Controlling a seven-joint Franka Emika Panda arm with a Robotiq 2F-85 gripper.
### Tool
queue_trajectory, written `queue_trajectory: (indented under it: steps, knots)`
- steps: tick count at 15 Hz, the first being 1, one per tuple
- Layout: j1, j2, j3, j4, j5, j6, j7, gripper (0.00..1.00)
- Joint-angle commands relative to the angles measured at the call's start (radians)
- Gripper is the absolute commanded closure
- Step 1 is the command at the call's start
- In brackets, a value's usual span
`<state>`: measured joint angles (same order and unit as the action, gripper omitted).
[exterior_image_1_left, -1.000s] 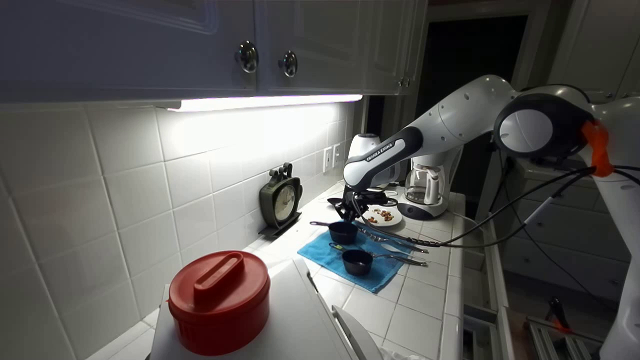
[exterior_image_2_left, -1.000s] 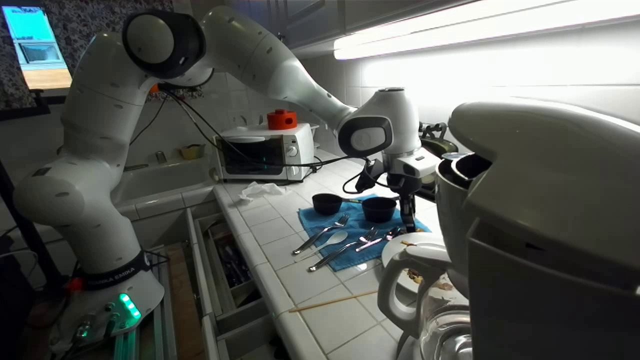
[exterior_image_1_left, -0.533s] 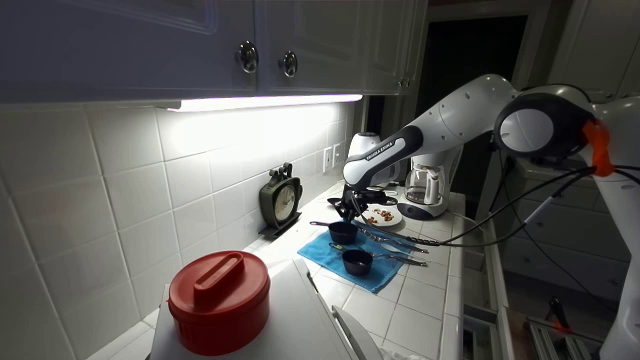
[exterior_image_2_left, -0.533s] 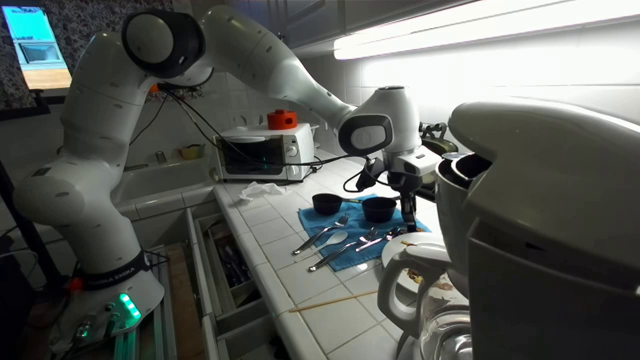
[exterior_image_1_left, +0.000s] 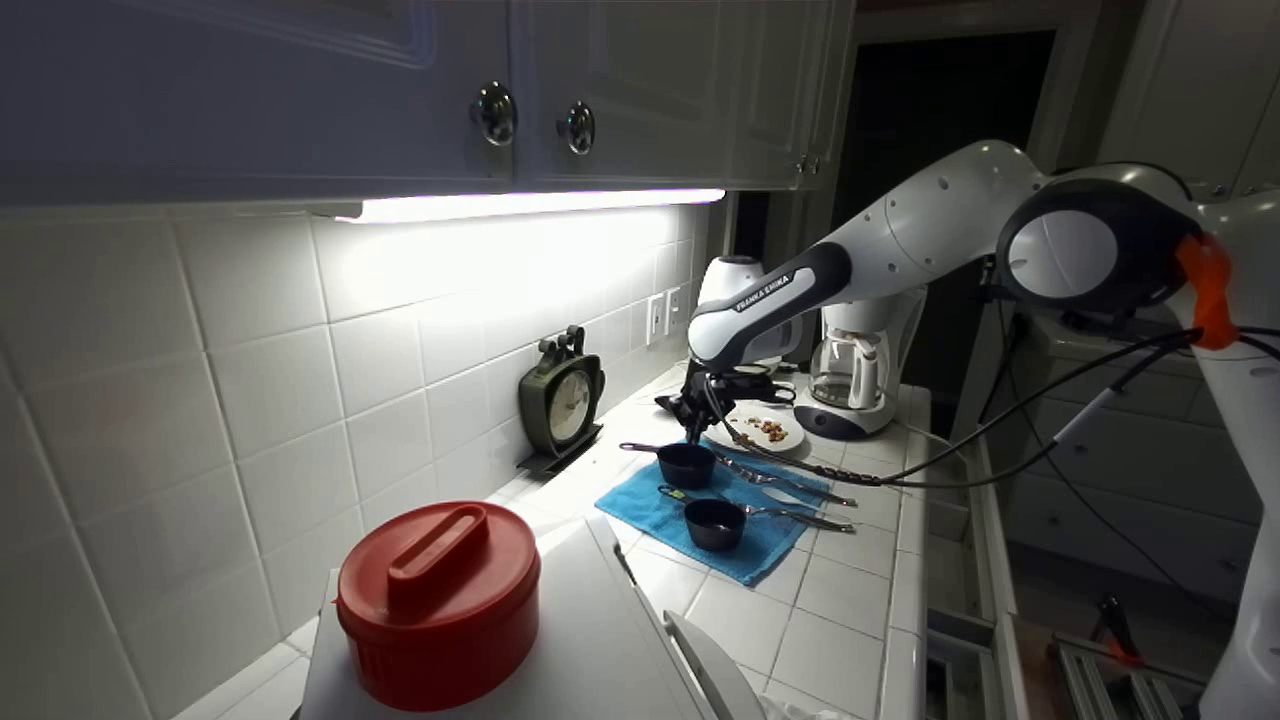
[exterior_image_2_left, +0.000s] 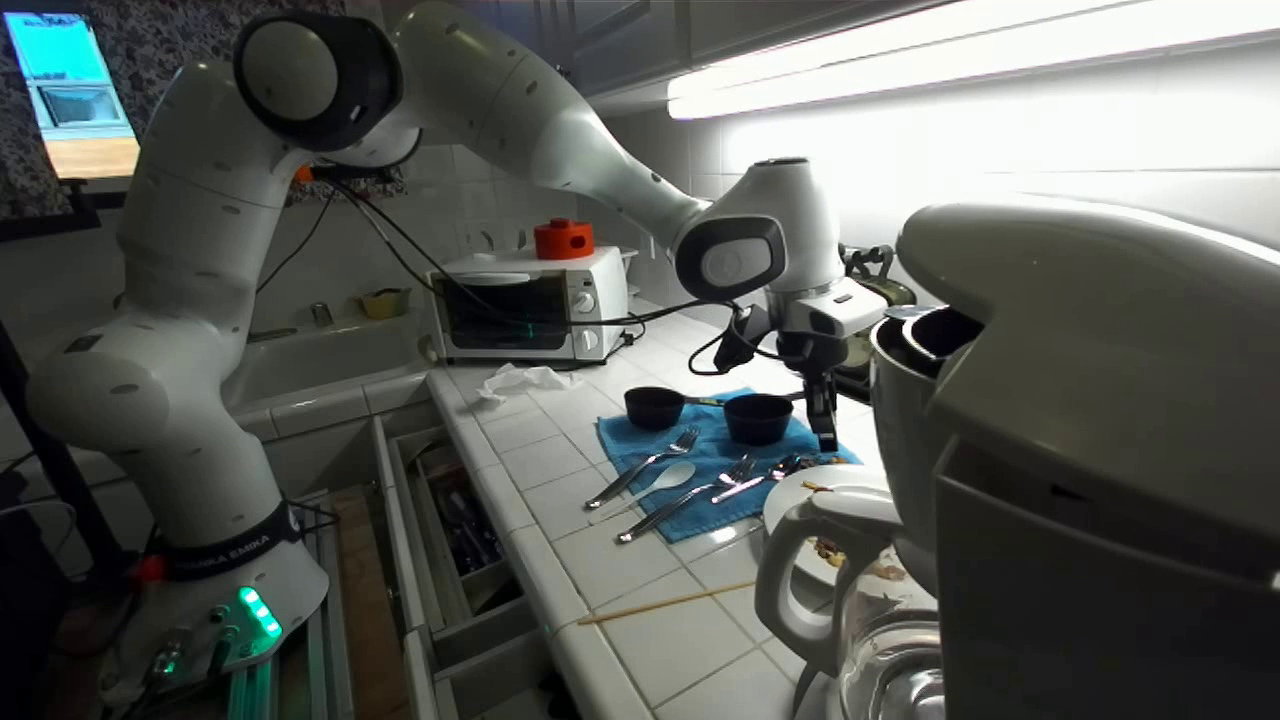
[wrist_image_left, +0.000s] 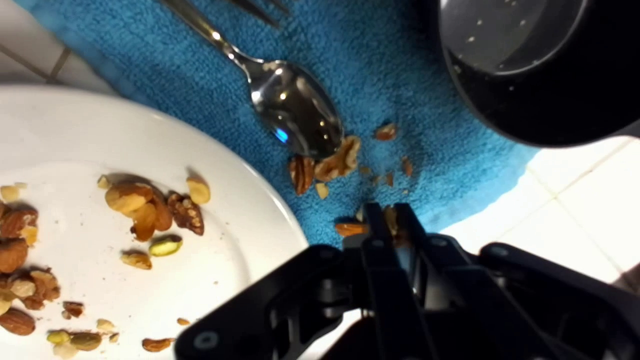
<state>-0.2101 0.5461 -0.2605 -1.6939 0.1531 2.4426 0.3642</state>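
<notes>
My gripper (wrist_image_left: 386, 210) points down over the edge of a blue towel (wrist_image_left: 360, 90). Its fingers are nearly together, with a brown and yellowish nut piece (wrist_image_left: 391, 220) pinched in the narrow gap. An orange-brown nut (wrist_image_left: 350, 229) lies on the towel beside the left finger. More nuts (wrist_image_left: 339, 160) lie at the tip of a metal spoon (wrist_image_left: 295, 110). A white plate (wrist_image_left: 240, 210) with scattered nuts is at the left. A black pot (wrist_image_left: 540, 100) is at the upper right. In both exterior views the gripper (exterior_image_1_left: 692, 436) (exterior_image_2_left: 827, 446) hangs between pot and plate.
A second small black pot (exterior_image_1_left: 715, 525), forks (exterior_image_2_left: 690, 495) and a white spoon (exterior_image_2_left: 672, 478) lie on the towel. A coffee maker (exterior_image_1_left: 845, 400) stands near the plate. A green scale (exterior_image_1_left: 560, 400) is by the wall. Drawers (exterior_image_2_left: 460, 520) stand open below.
The arm and gripper have risen slightly in the last half second, and the fingertips are now higher above the towel. The pots, cutlery and plate have not moved.
</notes>
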Motion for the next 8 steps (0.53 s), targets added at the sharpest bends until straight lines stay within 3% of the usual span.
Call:
queue_trajectory:
  steps: [1, 8]
  knots:
    - [-0.002, -0.058, -0.009, -0.047, -0.016, 0.011, 0.008, 0.93]
    - [0.004, -0.131, -0.078, -0.135, -0.060, -0.013, 0.056, 0.93]
